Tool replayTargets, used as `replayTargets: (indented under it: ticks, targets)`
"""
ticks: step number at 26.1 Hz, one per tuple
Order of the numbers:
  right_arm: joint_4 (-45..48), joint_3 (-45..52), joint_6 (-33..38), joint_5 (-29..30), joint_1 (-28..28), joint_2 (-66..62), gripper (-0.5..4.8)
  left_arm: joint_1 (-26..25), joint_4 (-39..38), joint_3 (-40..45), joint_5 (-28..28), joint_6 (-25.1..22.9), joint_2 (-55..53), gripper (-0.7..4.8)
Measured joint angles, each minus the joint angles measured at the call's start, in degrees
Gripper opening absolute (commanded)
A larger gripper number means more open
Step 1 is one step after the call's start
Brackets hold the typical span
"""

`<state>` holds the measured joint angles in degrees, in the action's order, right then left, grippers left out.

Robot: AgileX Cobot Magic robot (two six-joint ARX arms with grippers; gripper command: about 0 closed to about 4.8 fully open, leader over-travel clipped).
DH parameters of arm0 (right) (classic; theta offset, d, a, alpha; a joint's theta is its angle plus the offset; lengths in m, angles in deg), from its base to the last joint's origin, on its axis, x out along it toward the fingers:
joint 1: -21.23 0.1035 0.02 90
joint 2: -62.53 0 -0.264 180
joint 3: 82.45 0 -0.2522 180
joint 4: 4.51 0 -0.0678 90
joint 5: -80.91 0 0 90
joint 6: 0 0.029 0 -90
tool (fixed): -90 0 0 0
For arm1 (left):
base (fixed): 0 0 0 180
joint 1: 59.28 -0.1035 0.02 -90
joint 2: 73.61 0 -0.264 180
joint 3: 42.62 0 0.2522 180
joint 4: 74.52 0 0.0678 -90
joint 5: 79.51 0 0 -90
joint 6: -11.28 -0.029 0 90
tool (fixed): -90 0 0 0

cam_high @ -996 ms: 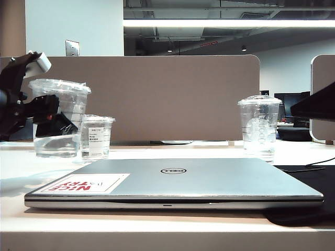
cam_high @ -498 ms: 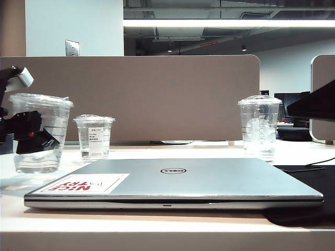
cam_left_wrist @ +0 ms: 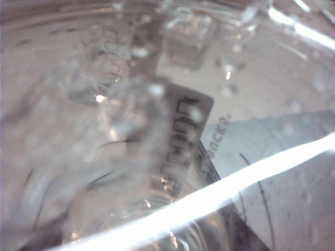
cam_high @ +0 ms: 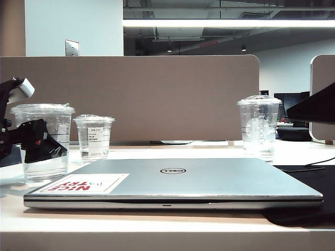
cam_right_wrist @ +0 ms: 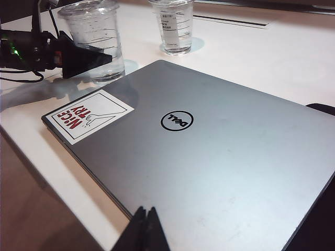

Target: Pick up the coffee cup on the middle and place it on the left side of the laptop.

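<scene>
The coffee cup, clear with a flat lid and thin dark lines, stands upright on the table just left of the laptop. My left gripper reaches in from the left edge with its black fingers on either side of the cup's lower wall; whether they still press on it I cannot see. The cup's wall fills the left wrist view. In the right wrist view the cup stands by the laptop's sticker corner, a black finger against it. My right gripper hangs shut above the laptop's near edge.
A smaller clear cup with a white label stands just behind and right of the coffee cup. A taller cup with a domed lid stands at the back right. A black mat lies under the laptop's right side. A brown partition closes off the back.
The left gripper has carried the coffee cup down and to the left, from above the table to standing on it beside the laptop. The right arm has not moved.
</scene>
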<state>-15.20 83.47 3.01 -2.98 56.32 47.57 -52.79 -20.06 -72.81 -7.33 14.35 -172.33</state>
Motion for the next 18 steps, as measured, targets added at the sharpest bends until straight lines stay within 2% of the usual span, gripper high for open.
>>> replayTargets:
  ticks: [3,9,18]
  targets:
    - [0.0,0.0,0.0,0.0,0.0,-0.3,-0.05,0.0,0.1,0.0,0.0,0.0,-0.1,3.83]
    - [0.0,0.0,0.0,0.0,0.0,-0.4,-0.05,0.0,0.2,0.0,0.0,0.0,-0.1,4.78]
    - [0.0,0.0,0.0,0.0,0.0,-0.3,-0.05,-1.3,0.1,3.5,-0.1,0.0,5.0,4.79]
